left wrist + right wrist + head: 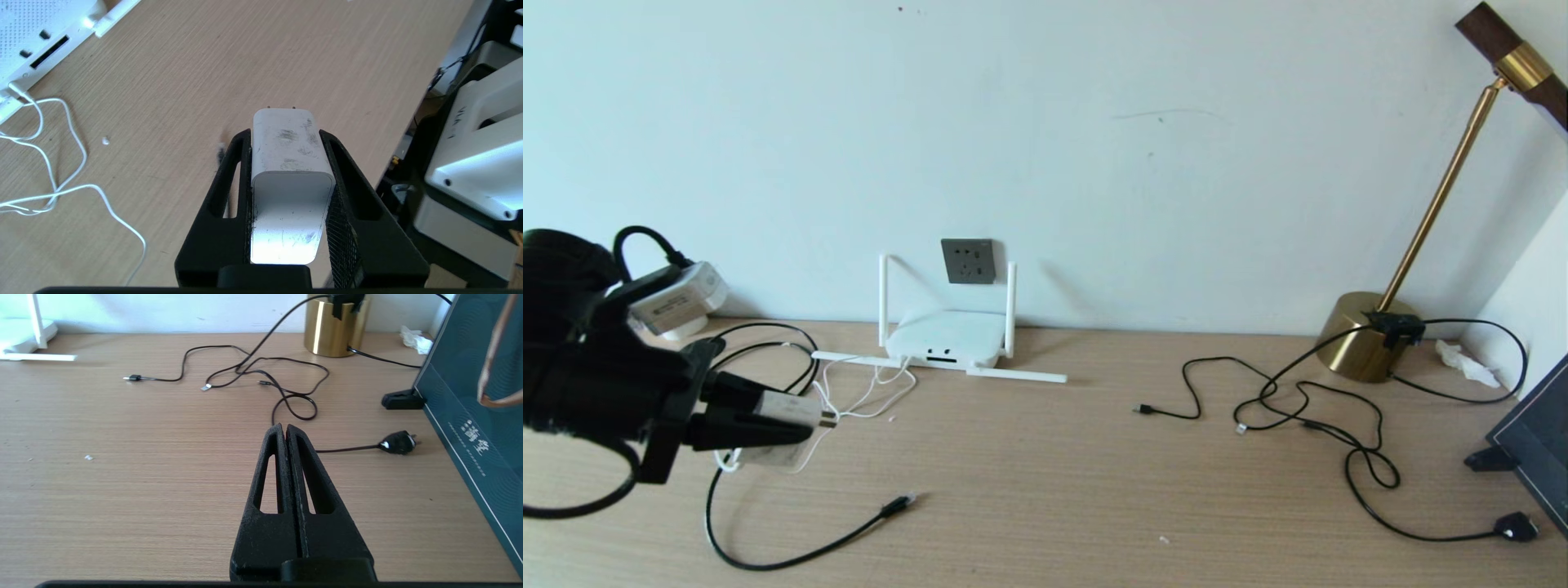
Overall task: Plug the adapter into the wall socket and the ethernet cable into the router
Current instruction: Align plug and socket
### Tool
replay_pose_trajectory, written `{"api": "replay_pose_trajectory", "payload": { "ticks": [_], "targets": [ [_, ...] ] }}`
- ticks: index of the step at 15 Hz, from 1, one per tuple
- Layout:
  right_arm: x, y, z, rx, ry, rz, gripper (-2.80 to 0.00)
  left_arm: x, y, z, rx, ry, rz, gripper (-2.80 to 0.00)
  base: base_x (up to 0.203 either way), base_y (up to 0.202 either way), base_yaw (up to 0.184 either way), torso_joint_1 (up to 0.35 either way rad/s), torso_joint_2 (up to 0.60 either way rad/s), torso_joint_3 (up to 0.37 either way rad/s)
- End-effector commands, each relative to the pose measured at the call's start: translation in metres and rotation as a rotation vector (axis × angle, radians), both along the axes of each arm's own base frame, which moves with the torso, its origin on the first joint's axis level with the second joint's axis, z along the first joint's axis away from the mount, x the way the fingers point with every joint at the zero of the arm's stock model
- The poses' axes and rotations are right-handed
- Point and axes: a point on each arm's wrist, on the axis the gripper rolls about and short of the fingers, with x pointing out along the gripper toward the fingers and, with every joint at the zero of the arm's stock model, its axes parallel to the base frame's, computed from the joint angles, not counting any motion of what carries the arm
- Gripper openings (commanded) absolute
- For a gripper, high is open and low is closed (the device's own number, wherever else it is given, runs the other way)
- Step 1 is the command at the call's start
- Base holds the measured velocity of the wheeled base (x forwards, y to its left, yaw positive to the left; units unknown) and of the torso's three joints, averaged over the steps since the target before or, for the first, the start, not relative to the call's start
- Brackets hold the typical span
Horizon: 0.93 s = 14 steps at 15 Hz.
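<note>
Left arm enters from the left edge of the head view, its black wrist held above the bench and its left claw (pixel 805 420) pointing toward the right and slightly toward the wall, both fingers (pixel 231 171) pressed flat against opposite sides of the adapter (pixel 288 163), whose two metal pins project past the fingertips. Right arm lies outside the head view; its own wrist camera shows the right claw (pixel 286 430) hovering above the bench with its two black fingers (pixel 269 477) pressed together along their whole length, nothing between them.
</note>
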Motion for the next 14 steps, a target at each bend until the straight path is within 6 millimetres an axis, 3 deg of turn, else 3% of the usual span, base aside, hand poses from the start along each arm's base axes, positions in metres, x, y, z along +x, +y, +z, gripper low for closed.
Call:
{"api": "replay_pose_trajectory", "payload": {
  "ticks": [1, 4, 7, 11, 14],
  "targets": [
    [0.000, 0.000, 0.000, 0.000, 0.000, 0.001, -2.80, -0.013, 0.002, 0.013, -0.027, -0.028, 0.034, -2.80, 0.000, 0.000, 0.000, 0.000, 0.00, 0.000],
    [0.000, 0.000, 0.000, 0.000, 0.000, 0.000, -2.80, 0.033, 0.009, 0.030, -0.289, 0.119, 0.139, -2.80, 0.000, 0.000, 0.000, 0.000, 0.00, 0.000],
    [0.000, 0.000, 0.000, 0.000, -0.001, 0.001, -2.80, 0.074, 0.016, 0.023, -0.425, 0.203, 0.177, -2.80, 0.000, 0.000, 0.000, 0.000, 0.00, 0.000],
    [0.000, 0.000, 0.000, 0.000, -0.001, 0.000, -2.80, 0.076, 0.029, 0.021, -0.725, 0.440, 0.089, -2.80, 0.000, 0.000, 0.000, 0.000, 0.00, 0.000],
    [0.000, 0.000, 0.000, 0.000, -0.001, 0.001, -2.80, 0.092, 0.037, 0.011, -0.755, 0.524, 0.143, -2.80, 0.000, 0.000, 0.000, 0.000, 0.00, 0.000]
  ]
}}
